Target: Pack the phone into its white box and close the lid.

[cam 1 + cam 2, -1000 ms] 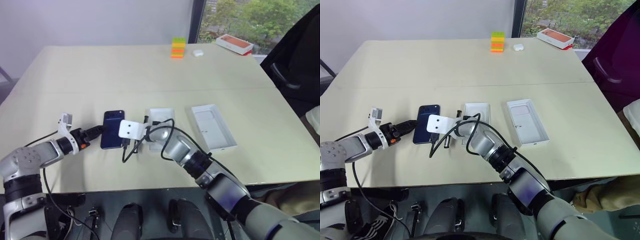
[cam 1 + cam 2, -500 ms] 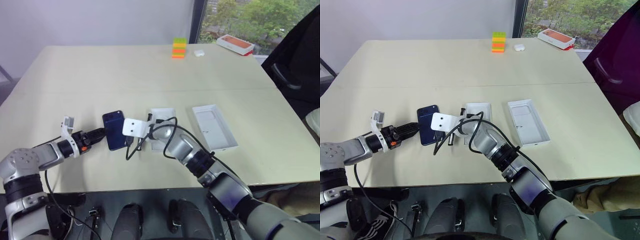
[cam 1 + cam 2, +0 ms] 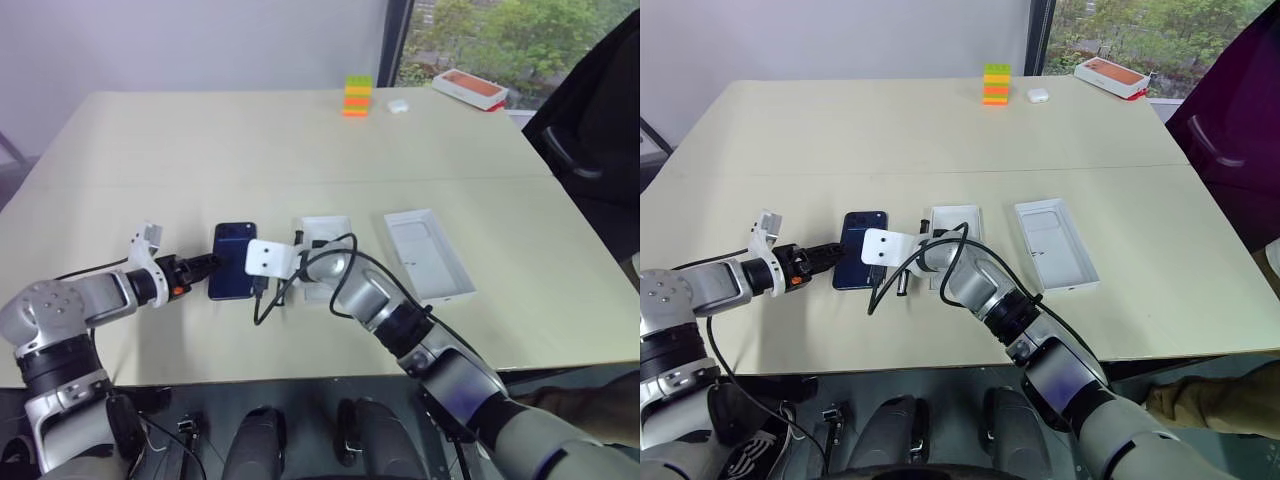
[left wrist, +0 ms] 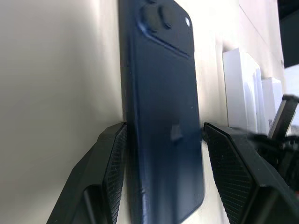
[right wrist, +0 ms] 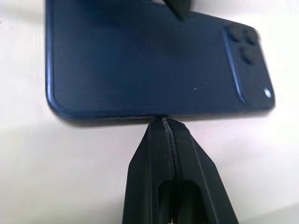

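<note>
Our left gripper has its two black textured fingers spread to either side of the slim, glossy, dark navy-blue smartphone. They straddle its left long edge near the end away from the camera cluster, one finger against an edge, though we cannot tell whether they pinch it yet. Our right gripper is fully closed, its joined fingertips pressed against one long edge of the phone, holding nothing.

The phone lies back-up on the pale beige table. Just to its right, partly behind our right wrist, sits the shallow white cardboard tray it belongs in. Further right, well apart, lies the white cardboard lid, plain inner face up.

We judge the risks as follows. If the left fingers close unevenly on such a smooth, thin body, it could skate sideways or pivot instead of lifting. The right tips, pushing the edge, could shove the phone left, away from the tray. The dangling black cable may snag.
</note>
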### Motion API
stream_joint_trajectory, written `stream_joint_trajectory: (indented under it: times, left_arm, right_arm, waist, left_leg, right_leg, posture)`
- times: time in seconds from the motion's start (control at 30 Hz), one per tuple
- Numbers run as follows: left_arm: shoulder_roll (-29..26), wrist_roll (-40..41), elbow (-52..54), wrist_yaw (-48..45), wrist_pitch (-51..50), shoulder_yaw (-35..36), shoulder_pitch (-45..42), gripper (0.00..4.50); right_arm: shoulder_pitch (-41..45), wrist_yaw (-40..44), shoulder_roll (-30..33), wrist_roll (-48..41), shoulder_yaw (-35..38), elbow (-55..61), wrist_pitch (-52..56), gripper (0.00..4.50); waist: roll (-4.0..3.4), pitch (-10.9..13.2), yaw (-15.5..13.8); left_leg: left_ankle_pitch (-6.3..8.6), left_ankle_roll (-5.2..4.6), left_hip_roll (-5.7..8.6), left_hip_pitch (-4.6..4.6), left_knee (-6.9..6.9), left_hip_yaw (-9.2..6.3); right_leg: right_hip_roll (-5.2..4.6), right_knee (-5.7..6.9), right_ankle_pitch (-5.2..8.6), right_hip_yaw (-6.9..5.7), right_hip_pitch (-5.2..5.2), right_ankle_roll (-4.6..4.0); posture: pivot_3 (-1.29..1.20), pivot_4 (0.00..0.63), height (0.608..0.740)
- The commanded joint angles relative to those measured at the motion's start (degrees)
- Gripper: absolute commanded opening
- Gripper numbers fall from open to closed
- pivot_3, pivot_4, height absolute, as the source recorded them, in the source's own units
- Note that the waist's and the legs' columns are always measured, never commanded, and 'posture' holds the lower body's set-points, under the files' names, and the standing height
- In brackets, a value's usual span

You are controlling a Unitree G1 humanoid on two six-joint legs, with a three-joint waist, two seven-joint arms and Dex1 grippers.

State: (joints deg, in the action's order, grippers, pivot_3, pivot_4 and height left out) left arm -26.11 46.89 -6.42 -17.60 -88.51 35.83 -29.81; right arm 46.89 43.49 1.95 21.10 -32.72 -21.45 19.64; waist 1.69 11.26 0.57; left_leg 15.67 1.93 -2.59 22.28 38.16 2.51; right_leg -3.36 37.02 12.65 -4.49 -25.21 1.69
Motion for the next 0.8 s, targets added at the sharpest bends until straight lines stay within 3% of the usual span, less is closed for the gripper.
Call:
stream_joint_trajectory:
  times: [0.03,0.17,0.53,0.63,0.73,0.8]
  left_arm:
    - [4.5,0.1,-0.6,1.3,-3.6,-0.5,0.1,2.74]
    - [8.0,2.7,0.6,2.7,-4.0,1.2,-0.3,2.74]
    - [5.3,1.4,0.2,-0.1,-2.2,2.4,2.4,2.74]
    - [5.1,1.5,-1.7,-0.7,-1.7,4.1,2.6,1.89]
    - [4.9,1.2,-2.4,-0.9,-0.9,3.8,3.2,0.46]
    - [4.7,1.5,-2.8,-1.7,-0.3,3.3,3.9,0.46]
  right_arm:
    - [-0.2,0.3,-1.5,-1.0,-0.5,2.0,-0.5,0.00]
    - [-0.4,0.2,-1.2,-0.9,-0.4,2.4,-0.2,0.00]
    - [-0.4,-0.6,-0.4,-0.2,-0.3,1.6,-1.3,0.00]
    - [-0.4,-0.6,-0.4,-0.1,-0.4,1.6,-1.5,0.00]
    - [-0.5,-0.5,-0.2,0.0,-0.5,1.8,-1.5,0.00]
    - [-0.7,-0.4,0.0,0.1,-0.6,1.9,-1.6,0.00]
  waist:
    - [0.00,0.0,0.0]
    - [0.01,0.0,0.0]
    - [0.01,0.0,0.5]
    - [0.01,0.0,0.5]
    - [0.04,0.0,0.5]
    - [0.03,0.0,0.5]
  left_leg:
    - [0.00,0.01,0.02,0.00,0.00,0.00]
    - [-0.01,0.02,0.09,0.00,0.00,-0.03]
    - [-0.01,0.02,0.12,0.01,-0.02,-0.06]
    - [-0.01,0.02,0.11,0.01,-0.05,-0.06]
    - [-0.01,0.02,0.10,0.02,-0.06,-0.06]
    - [-0.01,0.02,0.10,0.00,-0.06,-0.07]
  right_leg:
    - [-0.02,0.00,0.00,-0.01,0.00,0.00]
    - [-0.12,0.00,0.03,-0.03,0.03,0.04]
    - [-0.14,-0.01,0.04,-0.07,0.02,0.07]
    - [-0.14,-0.01,0.04,-0.08,0.00,0.07]
    - [-0.12,-0.01,0.04,-0.09,-0.02,0.07]
    - [-0.13,-0.02,0.04,-0.11,0.00,0.07]
  posture:
    - [0.00,0.150,0.740]
    - [0.00,0.150,0.740]
    - [0.00,0.150,0.740]
    - [0.00,0.150,0.740]
    - [0.00,0.150,0.740]
    - [0.00,0.150,0.740]
